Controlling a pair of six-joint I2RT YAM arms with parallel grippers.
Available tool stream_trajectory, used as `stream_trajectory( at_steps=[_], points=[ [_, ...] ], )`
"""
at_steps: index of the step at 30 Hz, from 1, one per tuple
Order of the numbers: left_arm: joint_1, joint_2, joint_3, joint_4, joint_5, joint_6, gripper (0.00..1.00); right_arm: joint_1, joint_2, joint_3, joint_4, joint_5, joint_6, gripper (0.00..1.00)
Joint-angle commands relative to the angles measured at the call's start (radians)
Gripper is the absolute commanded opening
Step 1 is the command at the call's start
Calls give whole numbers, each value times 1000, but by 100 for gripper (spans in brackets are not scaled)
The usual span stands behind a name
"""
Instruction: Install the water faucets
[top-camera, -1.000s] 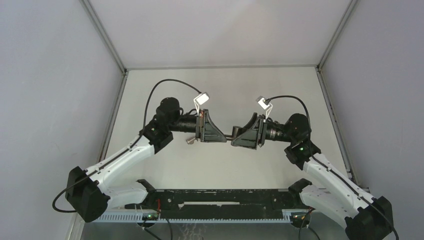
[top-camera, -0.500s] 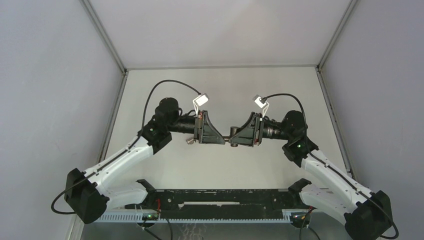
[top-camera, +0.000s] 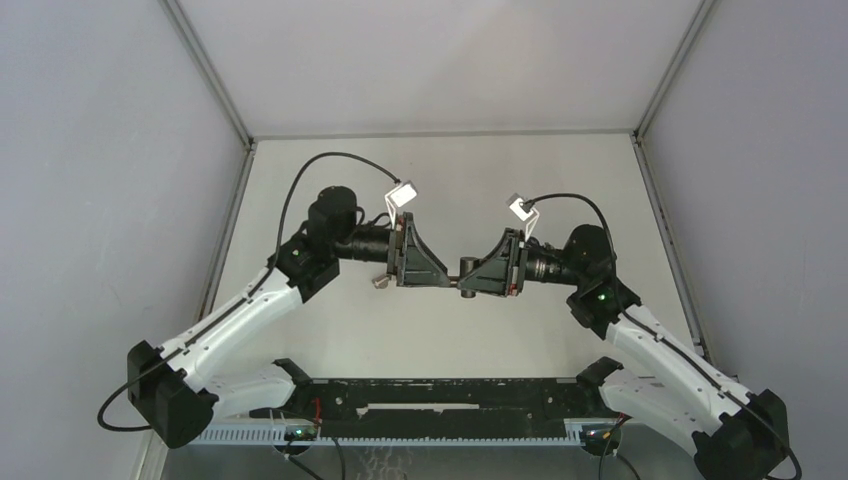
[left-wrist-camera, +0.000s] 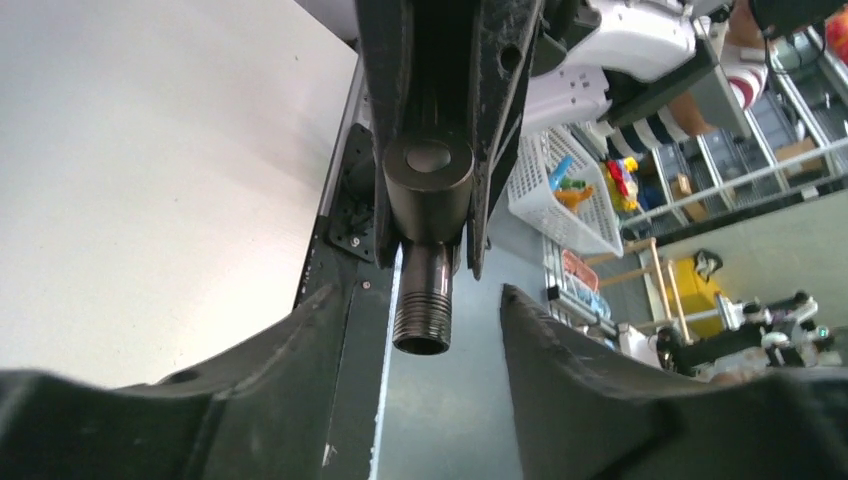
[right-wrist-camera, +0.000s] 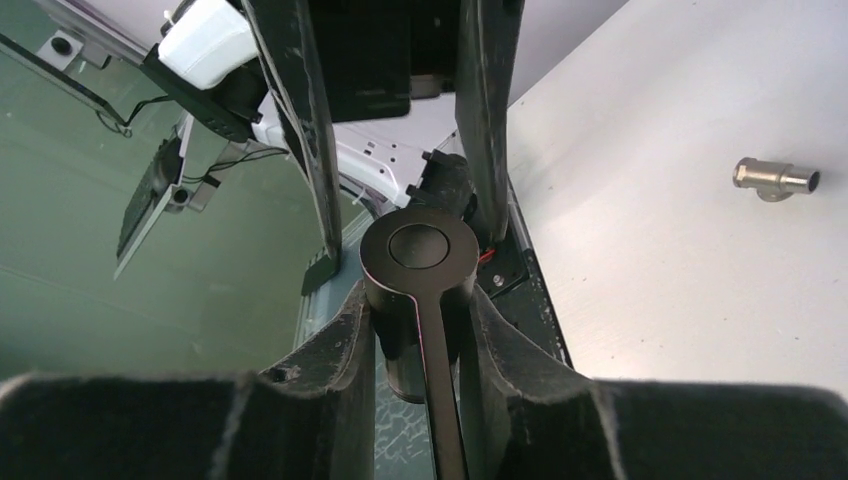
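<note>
The dark T-shaped water faucet (top-camera: 466, 269) hangs above the table's middle, between the two grippers. My right gripper (top-camera: 480, 273) is shut on it: in the right wrist view its fingers (right-wrist-camera: 352, 320) press both sides of the round faucet body (right-wrist-camera: 419, 262), and the thin lever (right-wrist-camera: 441, 400) runs down between them. My left gripper (top-camera: 438, 273) is open. In the left wrist view its fingers (left-wrist-camera: 560, 350) stand apart on either side of the faucet's threaded end (left-wrist-camera: 421, 322) without touching it. A small silvery fitting (top-camera: 381, 282) (right-wrist-camera: 775, 178) lies on the table below the left gripper.
The white table (top-camera: 450, 180) is enclosed by grey walls on the left, right and back. A black rail (top-camera: 440, 395) runs along the near edge between the arm bases. Beyond the table edge stands a white basket (left-wrist-camera: 565, 190) with coloured items.
The right gripper closed on the faucet's body. The left gripper, which was shut on the faucet, has opened and let go of it.
</note>
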Motion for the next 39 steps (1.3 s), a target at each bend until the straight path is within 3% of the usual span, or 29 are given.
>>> stream_trajectory(
  at_steps=[1,6,9,12,15,18,30,36,39],
  points=[
    [37,-14,128,-128,-71,115,70,-10,-81,42,-70,110,-65,0],
    [109,-56,158,-286,-167,194,79,-86,-133,42,-227,237,-82,0],
    [120,-46,194,-491,-548,267,87,-106,-175,42,-335,386,-101,0],
    [117,26,195,-608,-916,320,88,-106,-218,40,-382,493,-125,0],
    [99,160,219,-690,-1065,374,87,-106,-249,39,-396,548,-146,0],
    [74,323,270,-779,-1092,400,85,-106,-277,34,-395,588,-160,0],
    [70,576,257,-714,-1009,461,73,-106,-278,28,-406,608,-157,0],
    [71,624,249,-671,-992,462,65,-106,-260,28,-396,592,-161,0],
    [71,637,247,-673,-995,463,56,-107,-254,28,-393,587,-164,0]
  ],
)
